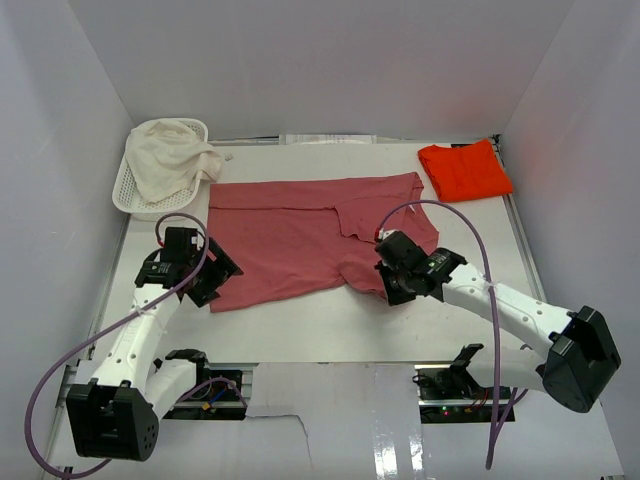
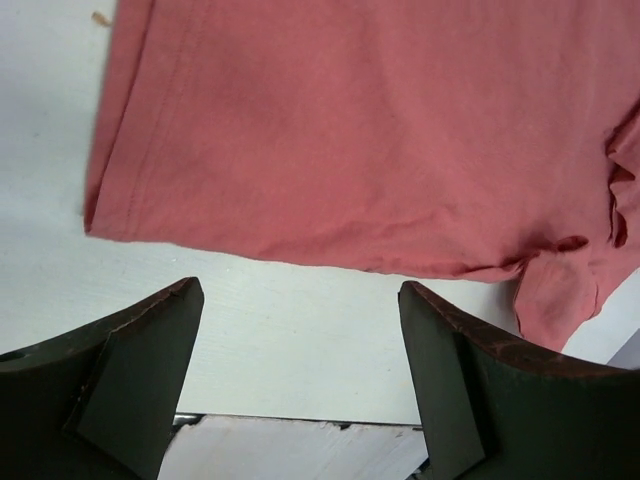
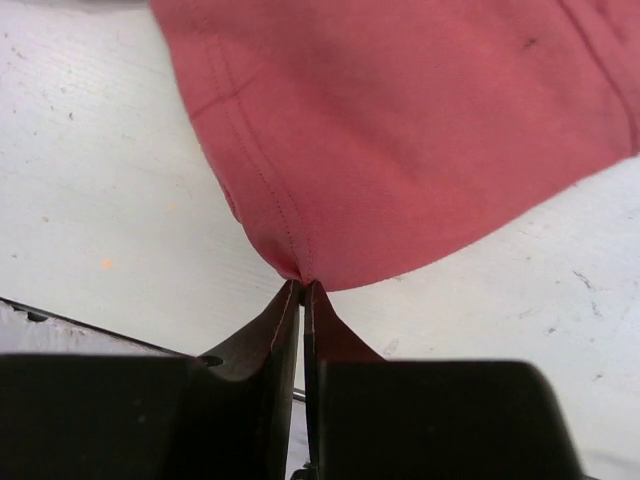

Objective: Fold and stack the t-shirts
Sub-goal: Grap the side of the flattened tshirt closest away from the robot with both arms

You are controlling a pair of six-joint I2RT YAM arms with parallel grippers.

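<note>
The big rose-red shirt (image 1: 300,240) lies spread flat in the middle of the counter (image 1: 330,325), with its right side a bit rumpled. The small orange shirt (image 1: 463,170) sits folded in the far right corner, well apart from it.

The right tool (image 3: 303,287) is pressed together and pinches just a tiny tip of the rose-red shirt's near right corner. The left tool (image 2: 300,290) is spread wide, just beside the near left edge, and holds nothing.

That pinch is very small, so I think the cloth could slip out with a pull. If only the right side lifts, the shirt may drag, twist and bunch up, and the fold would come out crooked.

A basket (image 1: 128,190) with a white cloth (image 1: 175,160) sits far left.
</note>
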